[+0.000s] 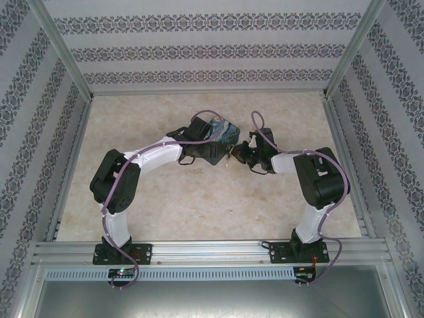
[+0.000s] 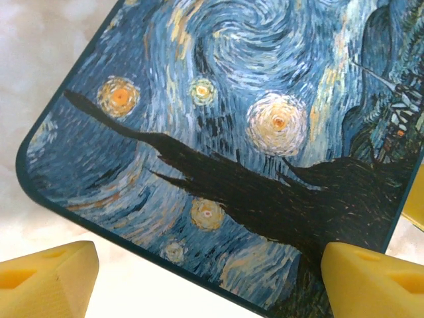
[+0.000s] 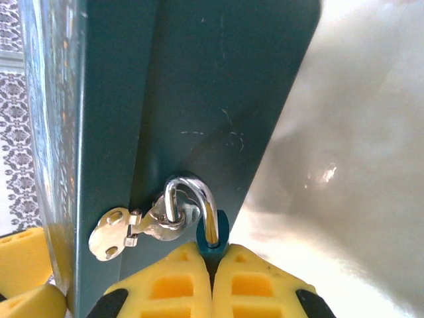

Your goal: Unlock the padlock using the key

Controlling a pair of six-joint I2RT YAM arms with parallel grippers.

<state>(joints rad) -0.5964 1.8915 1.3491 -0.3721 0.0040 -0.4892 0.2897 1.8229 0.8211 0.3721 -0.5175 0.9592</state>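
The blue-and-yellow swirl-painted tin (image 1: 222, 132) stands at the table's middle, between both arms. My left gripper (image 2: 209, 278) is open, its yellow fingers (image 2: 46, 281) set wide astride a corner of the tin's lid (image 2: 218, 132). On the tin's dark teal side (image 3: 199, 99) the padlock (image 3: 213, 235) hangs by its silvery shackle (image 3: 195, 189) from a metal hasp (image 3: 116, 235). My right gripper (image 3: 213, 255) is shut on the padlock's small blue body, with only its top edge showing between the pads. The key is hidden.
Patterned walls and aluminium rails (image 1: 212, 250) fence the marble-look table (image 1: 199, 205). Purple cables (image 1: 262, 129) loop over both arms beside the tin. Open tabletop lies in front of the tin and behind it.
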